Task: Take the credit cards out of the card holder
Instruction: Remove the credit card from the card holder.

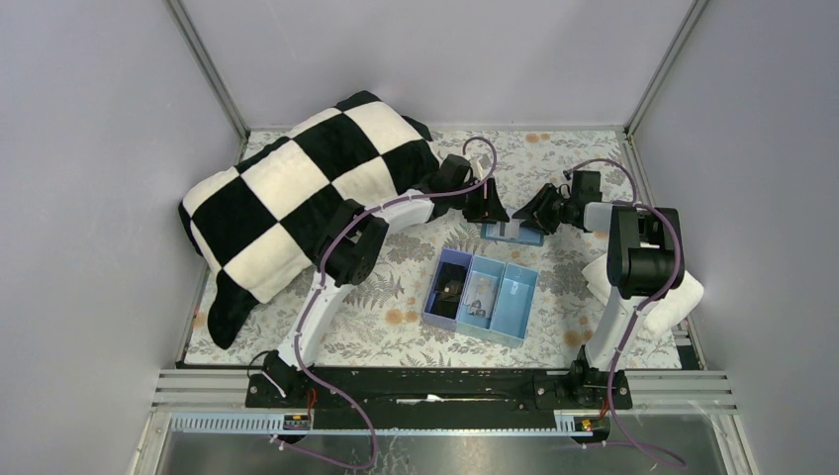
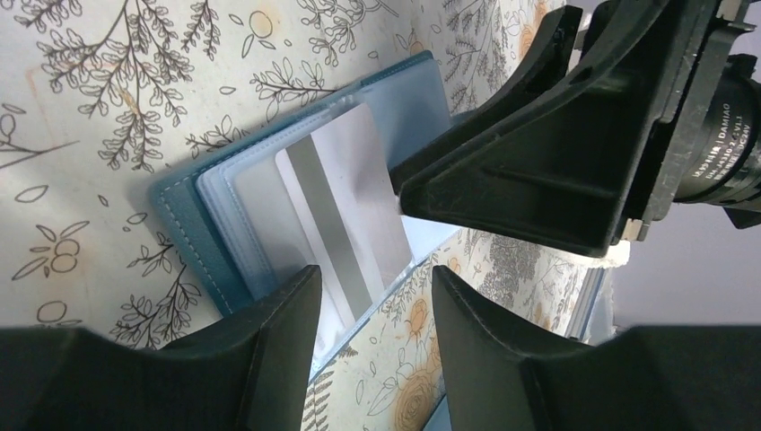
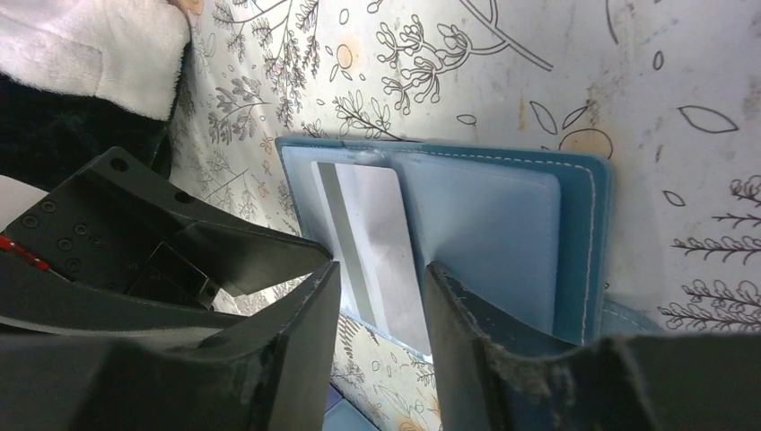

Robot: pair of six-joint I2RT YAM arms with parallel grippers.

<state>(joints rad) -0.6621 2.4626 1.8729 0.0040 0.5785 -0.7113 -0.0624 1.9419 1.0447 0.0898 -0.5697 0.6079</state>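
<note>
Two pincers close in on one small blue-teal bifold card holder [image 1: 512, 234]. It lies open on the flower-printed surface [image 1: 396, 307] at centre frame in the top view, just above the light-blue three-compartment tray [image 1: 518, 297].

Left side: left pincer [image 2: 377, 305] sits over the holder's left end. Its fingers are moderately apart and grip nothing. In the left wrist view one finger overlaps the holder's stitched edge; touching or just above, cannot tell.

Middle: one thin silver-grey credit card with a darker stripe [image 2: 345, 211] lies flat, partly out of a clear pocket. Its long axis runs from upper centre to lower centre of the left wrist view. The free short end lies about level with the holder's edge, in line with the gap between the left fingers. Whether more cards sit beneath it, cannot tell.

Right side: right pincer [image 3: 381, 278] is at the holder's other end, fingers parted, nothing clamped. The same card shows through its gap. The plain blue panel lies to the card's right in that view.

Judgement: both arms are about equally near, but the card's free end is lined up on the left pincer. The pull should follow the long axis, away from the pocket mouth.
</note>
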